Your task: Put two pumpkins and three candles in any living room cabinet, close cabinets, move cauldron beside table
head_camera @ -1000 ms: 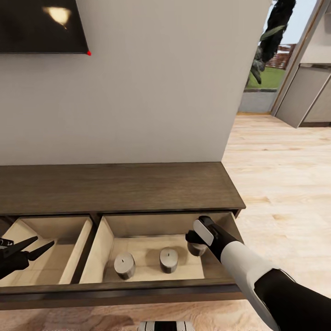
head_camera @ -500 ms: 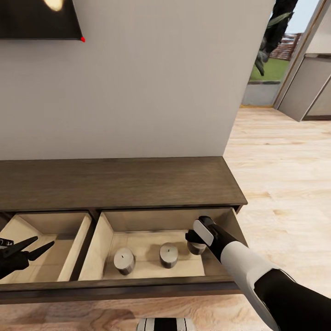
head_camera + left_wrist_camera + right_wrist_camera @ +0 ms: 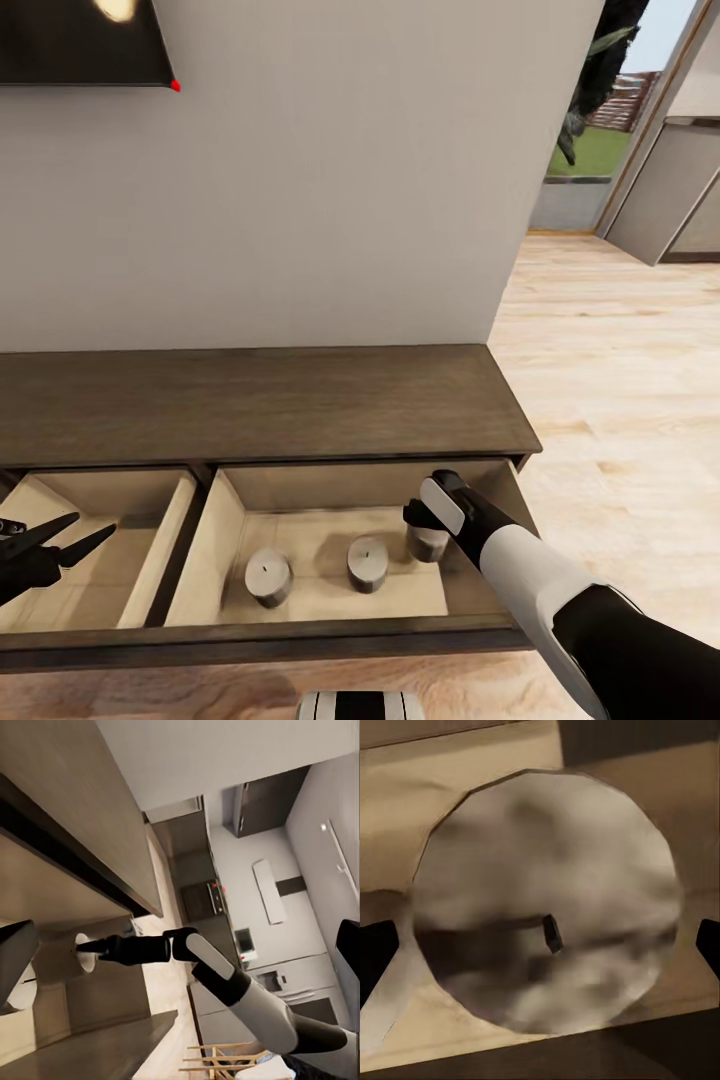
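The dark-brown cabinet (image 3: 260, 400) stands against the wall with two drawers pulled out. In the right drawer, two grey candles (image 3: 268, 577) (image 3: 367, 563) stand on the beige floor. A third candle (image 3: 426, 545) stands by the drawer's right wall. My right gripper (image 3: 418, 527) hovers just over it. In the right wrist view that candle's top (image 3: 547, 907) lies between the spread fingertips (image 3: 376, 952) with a gap on each side, so the gripper is open. My left gripper (image 3: 92, 528) is open over the left drawer, holding nothing. No pumpkins, cauldron or table in view.
A dark TV screen (image 3: 80, 40) hangs on the wall above the cabinet. Light wooden floor (image 3: 620, 380) runs to the right towards a doorway and grey kitchen units (image 3: 670, 190). The left drawer's divider (image 3: 185, 545) separates the two compartments.
The head view has shifted slightly, so the whole scene sits a little higher in the picture. Both arms and all three candles keep their places.
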